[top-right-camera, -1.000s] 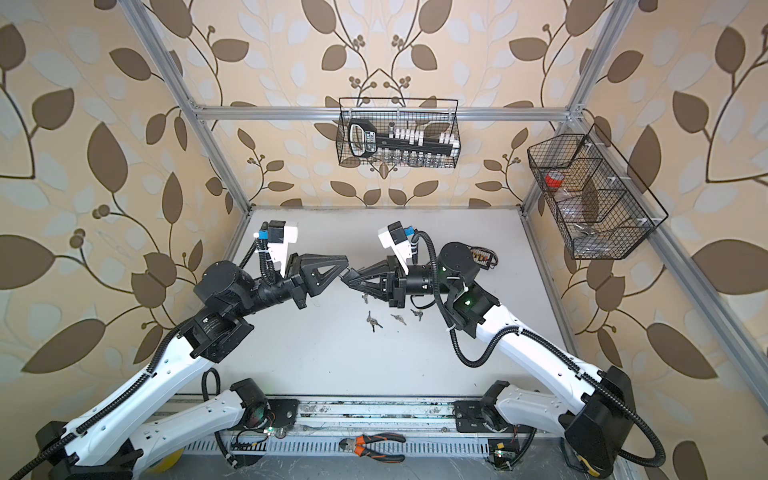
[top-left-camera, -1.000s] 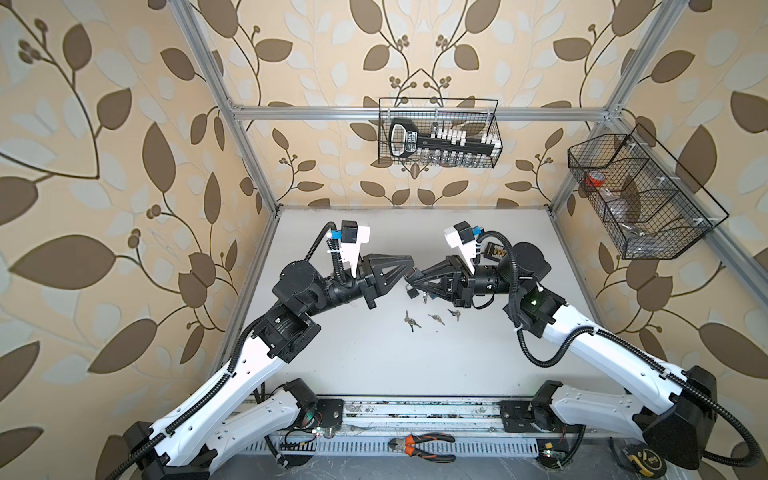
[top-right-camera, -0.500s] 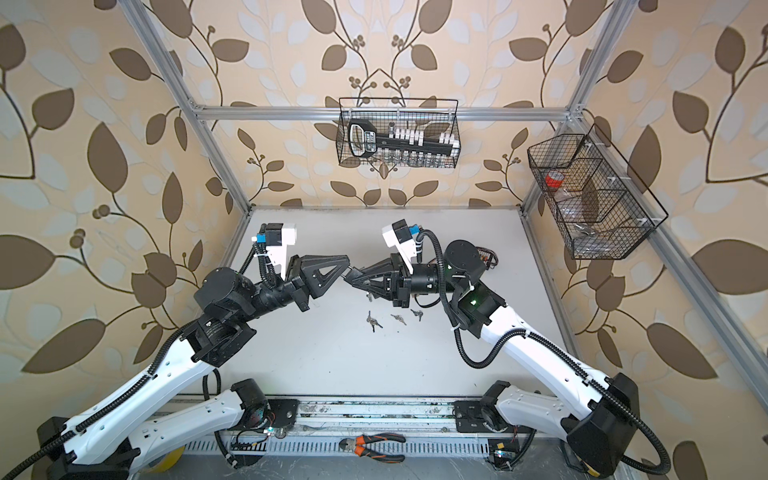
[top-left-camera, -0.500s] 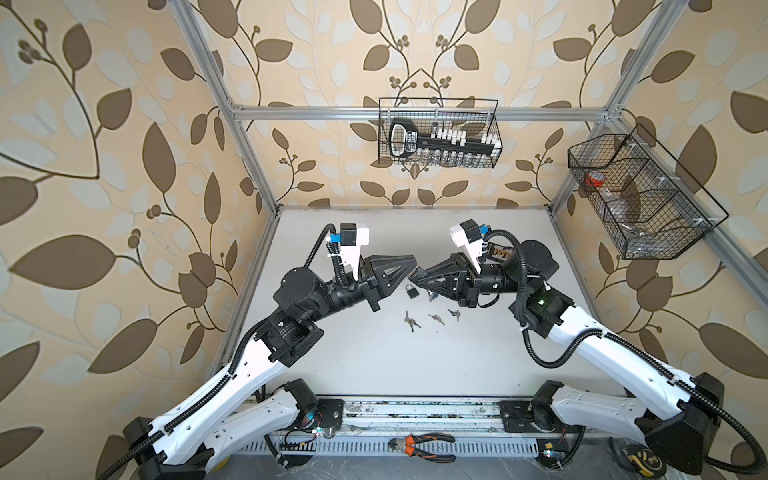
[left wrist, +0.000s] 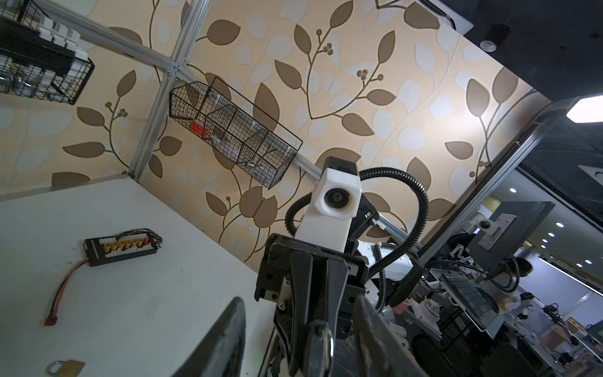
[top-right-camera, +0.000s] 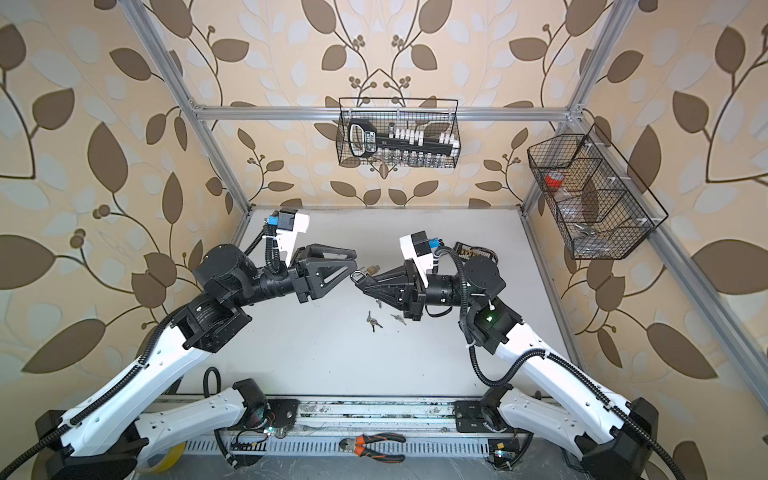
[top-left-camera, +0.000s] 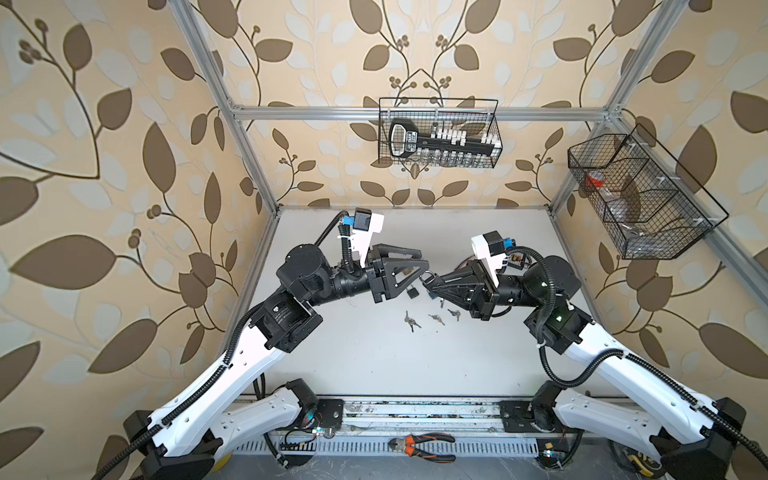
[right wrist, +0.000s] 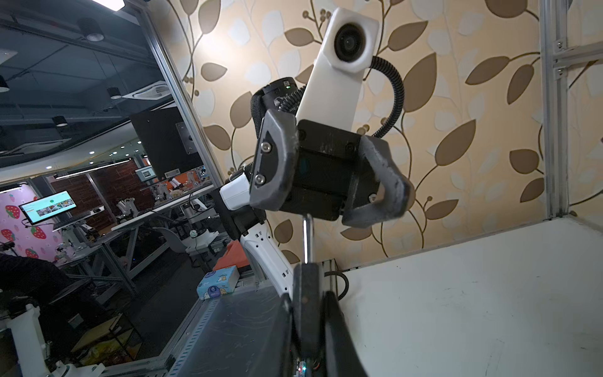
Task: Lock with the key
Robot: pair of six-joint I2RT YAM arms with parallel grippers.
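Beige wallpaper (top-left-camera: 104, 166) patterned with brown leaves rises beyond the left gripper (top-left-camera: 424, 257) and right gripper (top-left-camera: 424, 282) and on both sides of them, framed by aluminium posts (top-left-camera: 248, 153). A back basket (top-left-camera: 438, 99) of wire hangs high beyond them; a side basket (top-left-camera: 665, 241) hangs outboard of the right gripper. White tabletop (top-left-camera: 374, 357) lies beneath. Behind them an office shows: lit monitor (right wrist: 47, 205), ceiling lamp (left wrist: 584, 109).
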